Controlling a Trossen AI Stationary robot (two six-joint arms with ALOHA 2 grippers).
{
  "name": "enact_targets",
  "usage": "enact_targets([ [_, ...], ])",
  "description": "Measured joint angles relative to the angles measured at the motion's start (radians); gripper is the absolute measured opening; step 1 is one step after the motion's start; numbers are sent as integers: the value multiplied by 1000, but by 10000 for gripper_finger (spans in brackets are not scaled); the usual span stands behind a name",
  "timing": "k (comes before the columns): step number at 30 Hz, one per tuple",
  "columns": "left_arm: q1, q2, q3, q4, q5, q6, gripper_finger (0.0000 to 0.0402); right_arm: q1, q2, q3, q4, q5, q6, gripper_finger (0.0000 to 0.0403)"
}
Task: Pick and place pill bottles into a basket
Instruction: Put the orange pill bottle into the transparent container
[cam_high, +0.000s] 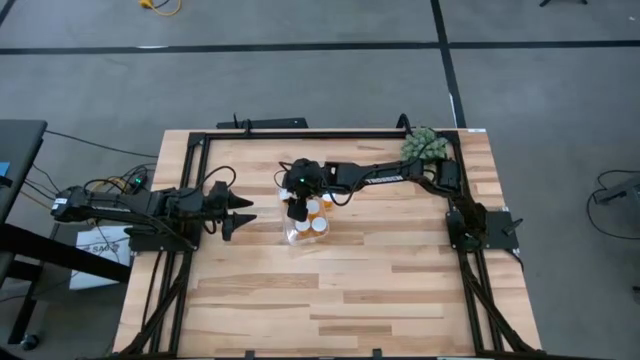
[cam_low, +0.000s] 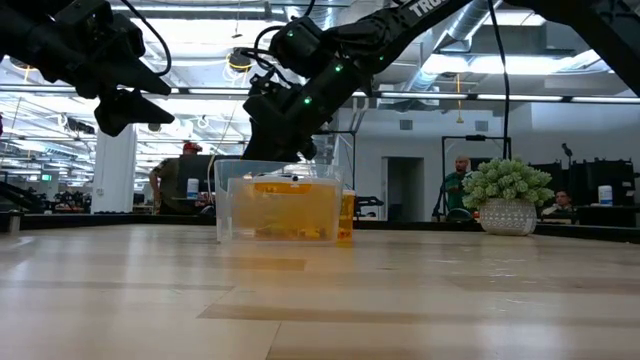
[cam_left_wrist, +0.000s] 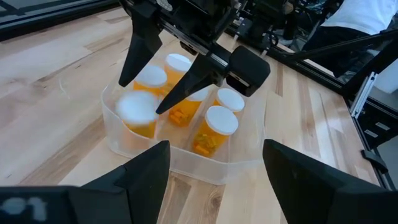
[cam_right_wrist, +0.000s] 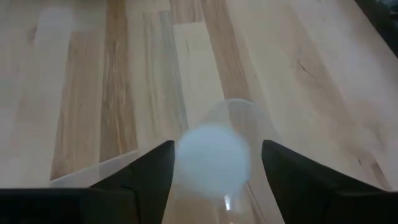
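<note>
The clear basket stands on the table a little left of its middle, and also shows in the low view. Several orange pill bottles with white caps stand upright in it. My right gripper is open and points down into the basket. Its fingertips stand on either side of one bottle's white cap, which lies just below them. I see no touch. My left gripper is open and empty, level, just left of the basket.
A green potted plant stands at the table's far right corner. A black frame runs along the table's far and side edges. Bare wood lies on the near side of the basket. People show in the room beyond the table.
</note>
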Motion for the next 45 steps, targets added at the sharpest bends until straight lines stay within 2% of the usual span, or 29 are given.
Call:
enact_targets([
  [11, 0, 0, 0, 0, 0, 0, 247, 3, 0, 0, -1, -3, -34, 249],
  [16, 0, 0, 0, 0, 2, 0, 247, 4, -7, 73, -90, 10, -37, 249],
  [19, 0, 0, 0, 0, 2, 0, 247, 5, -10, 163, -235, 37, -36, 249],
  [22, 0, 0, 0, 0, 2, 0, 247, -2, -10, 261, -433, 80, -37, 249],
  [26, 0, 0, 0, 0, 5, 0, 247, -29, -10, 377, -727, 86, -72, 249],
  [32, 0, 0, 0, 0, 14, 0, 247, -76, -8, 419, -1068, 84, -228, 249],
  [34, 0, 0, 0, 0, 14, 0, 247, -90, -9, 410, -1089, 60, -257, 249],
  [40, 0, 0, 0, 0, 14, 0, 247, -96, -7, 390, -1008, -7, -297, 251],
  [45, 0, 0, 0, 0, 13, 0, 247, -78, -7, 390, -976, -16, -341, 251],
])
